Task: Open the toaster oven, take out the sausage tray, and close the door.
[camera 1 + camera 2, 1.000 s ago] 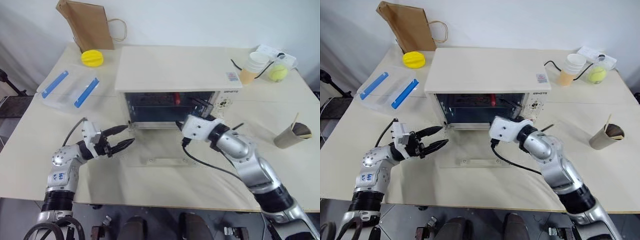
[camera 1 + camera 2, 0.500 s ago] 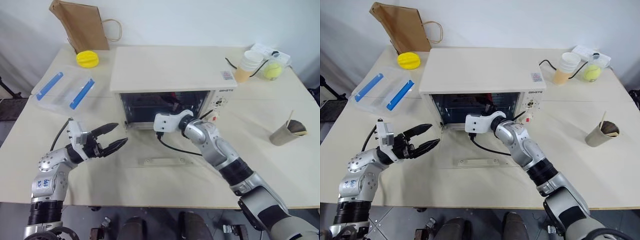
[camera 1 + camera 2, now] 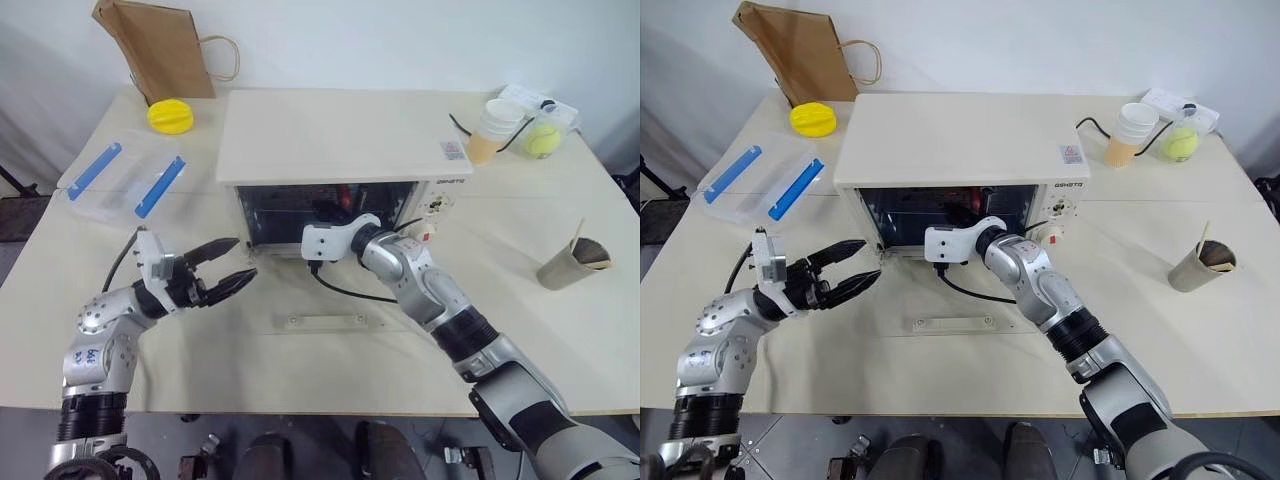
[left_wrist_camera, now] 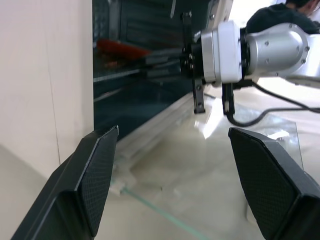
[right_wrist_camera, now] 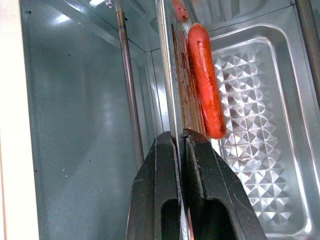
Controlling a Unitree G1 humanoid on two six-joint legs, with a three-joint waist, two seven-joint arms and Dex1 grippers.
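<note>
Reaching into the cream-white boxy toaster oven [image 3: 965, 140], the right gripper [image 5: 181, 142] has its two black fingers pressed together on the front rim of the shallow silver metal sausage tray [image 5: 176, 95], pinching it. One red sausage [image 5: 204, 82] lies on the tray just past the fingertips, right beside the pinched rim; the oven's embossed metal ceiling [image 5: 250, 145] sits above it. Tray is inside the oven cavity, on its rack level.

The clear glass door with white bar handle [image 3: 950, 323] is folded down flat on the pale surface [image 3: 1200, 350], directly below the right gripper's wrist.

Left gripper [image 3: 232, 265] hangs off the oven's left front corner, fingers spread wide, holding nothing, pointing across toward the right gripper and well apart from it.

Beyond the left gripper: clear plastic box with blue clips [image 3: 760, 185], yellow round lid [image 3: 813, 119], brown paper bag [image 3: 805, 50].
</note>
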